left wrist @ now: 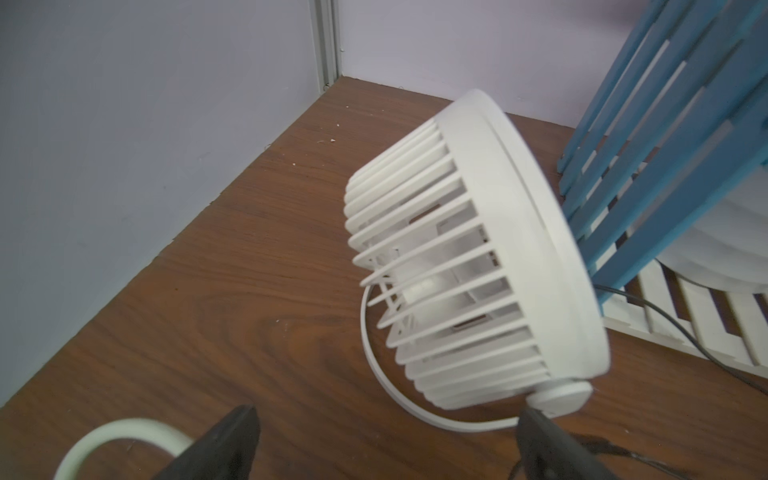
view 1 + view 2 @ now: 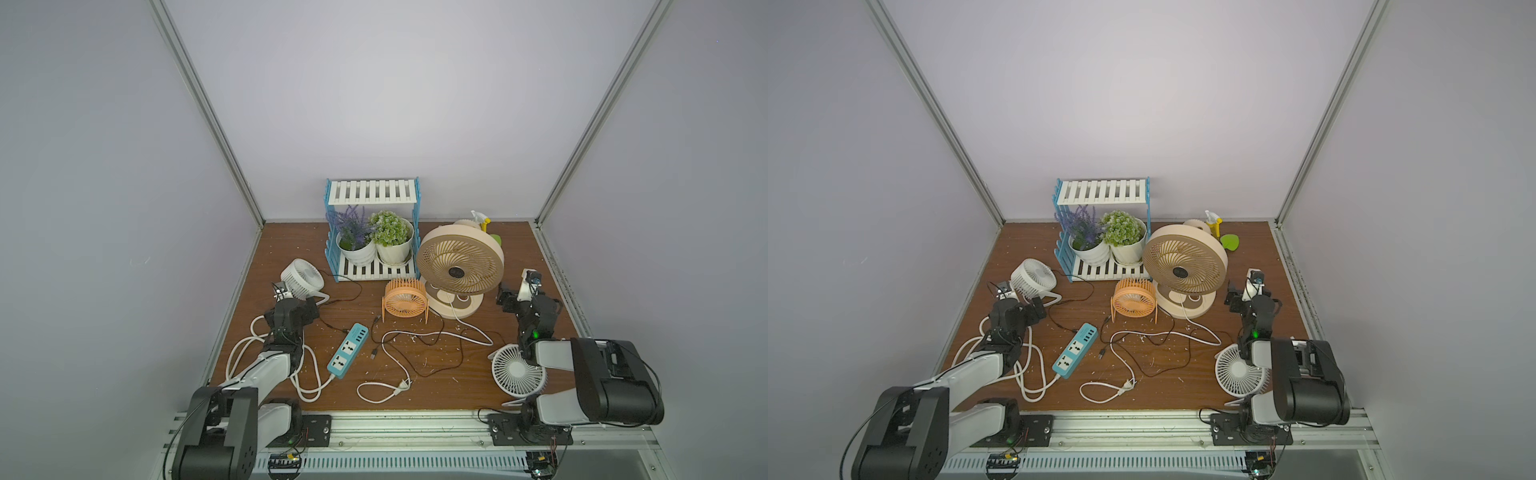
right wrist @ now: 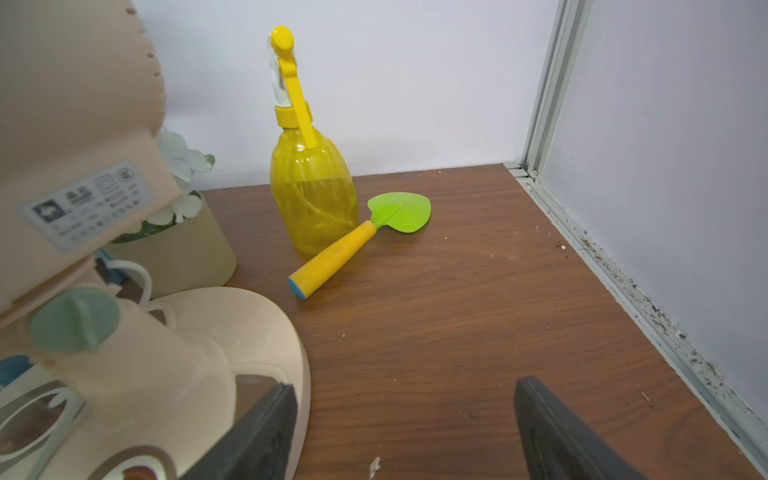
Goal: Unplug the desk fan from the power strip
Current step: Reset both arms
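While the power strip (image 2: 348,351) lies flat just on the robot's side of the orange fan (image 2: 405,300), well apart from both your grippers, whose jaws stand spread and empty, you see it only in both top views: the left gripper (image 1: 388,419) faces a white fan (image 1: 469,257), the right gripper (image 3: 407,386) a yellow spray bottle (image 3: 311,187).

Teal-blue rectangular power strip (image 2: 348,351) lies toward the brown wooden bench's (image 2: 469,390) front left, small orange fan (image 2: 405,304) behind it, large beige fan (image 2: 459,266) right of that
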`<state>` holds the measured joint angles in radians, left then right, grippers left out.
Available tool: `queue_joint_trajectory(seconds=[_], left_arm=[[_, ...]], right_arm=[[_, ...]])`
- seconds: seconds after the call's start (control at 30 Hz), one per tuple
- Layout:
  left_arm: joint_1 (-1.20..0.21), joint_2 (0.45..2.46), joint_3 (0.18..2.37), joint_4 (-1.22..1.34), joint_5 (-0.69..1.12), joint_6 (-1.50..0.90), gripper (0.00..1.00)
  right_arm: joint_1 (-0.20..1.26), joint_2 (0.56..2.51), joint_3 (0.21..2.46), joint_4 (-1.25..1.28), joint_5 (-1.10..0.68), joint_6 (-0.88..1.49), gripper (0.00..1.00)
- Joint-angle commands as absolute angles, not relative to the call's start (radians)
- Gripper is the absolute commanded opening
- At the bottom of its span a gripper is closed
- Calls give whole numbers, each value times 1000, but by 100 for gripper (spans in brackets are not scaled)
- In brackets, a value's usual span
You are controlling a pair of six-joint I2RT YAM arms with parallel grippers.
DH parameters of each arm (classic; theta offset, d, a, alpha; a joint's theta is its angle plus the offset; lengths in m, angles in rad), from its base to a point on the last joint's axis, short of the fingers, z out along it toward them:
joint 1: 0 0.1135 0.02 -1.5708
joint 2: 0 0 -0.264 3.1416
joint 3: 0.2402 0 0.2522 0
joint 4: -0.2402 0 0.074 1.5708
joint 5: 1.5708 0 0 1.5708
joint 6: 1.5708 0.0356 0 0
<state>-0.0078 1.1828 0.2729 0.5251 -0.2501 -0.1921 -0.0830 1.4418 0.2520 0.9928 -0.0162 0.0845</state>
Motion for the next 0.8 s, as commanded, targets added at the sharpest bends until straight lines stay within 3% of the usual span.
queue_joint_trajectory(seconds=[0.0, 0.03, 0.13, 0.33, 0.77], left_arm=[[5, 1245, 282, 692, -175, -134, 99], [5, 1271, 284, 737, -161, -117, 99], [4, 1353, 301, 806, -117, -115, 99], [4, 1564, 299, 1044, -24, -87, 99], [-13, 1558, 336, 962, -97, -90, 99]], right_arm=[[-50, 1550, 218, 1220, -40, 39, 85], [-51, 1603, 214, 1303, -46, 53, 85], [-59, 1528, 219, 1165, -26, 49, 85], [-55, 1566, 226, 1216, -24, 56, 89], [-51, 1562, 246, 1175, -26, 49, 97]])
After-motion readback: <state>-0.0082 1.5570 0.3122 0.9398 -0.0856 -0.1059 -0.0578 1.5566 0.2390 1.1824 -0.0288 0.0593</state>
